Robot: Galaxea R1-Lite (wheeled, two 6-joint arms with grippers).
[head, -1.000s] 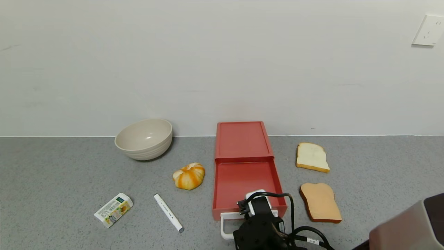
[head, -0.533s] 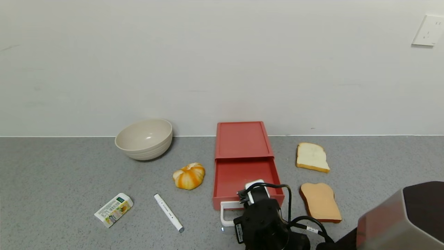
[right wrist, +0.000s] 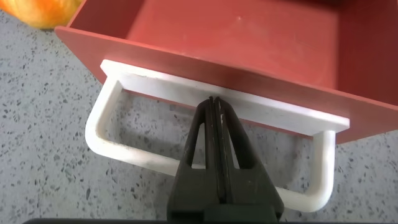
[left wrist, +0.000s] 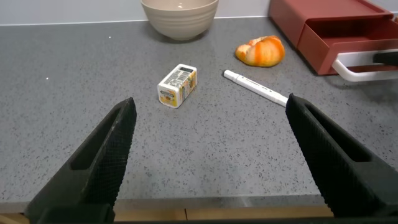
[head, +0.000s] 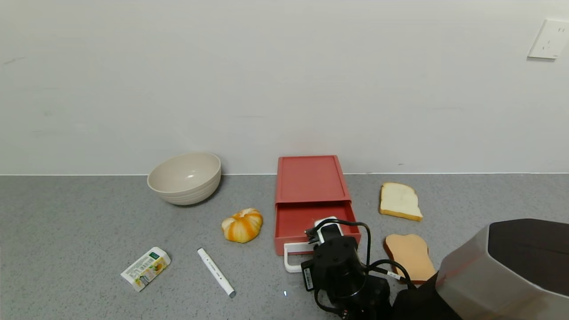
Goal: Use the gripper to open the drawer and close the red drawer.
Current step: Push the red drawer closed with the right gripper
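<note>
Countertop (head: 89, 222): drawer (head: 311, 222) against right gripper (right wrist: 214, 106).

In the head view the right gripper (head: 321, 253) covers part of the drawer (head: 311, 222) front and the right end of its handle (head: 293, 260), and its jaws are out of sight. The right arm's grey housing (head: 498, 271) runs off the frame and overlaps the near toast (head: 406, 253). Print on the carton (head: 145, 268) is too small to read.

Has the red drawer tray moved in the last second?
Yes. The salmon-red plastic drawer tray has slid back into its housing, toward the wall; its white loop handle now sits more level with the toasted bread slice, pushed by the right end effector.
</note>
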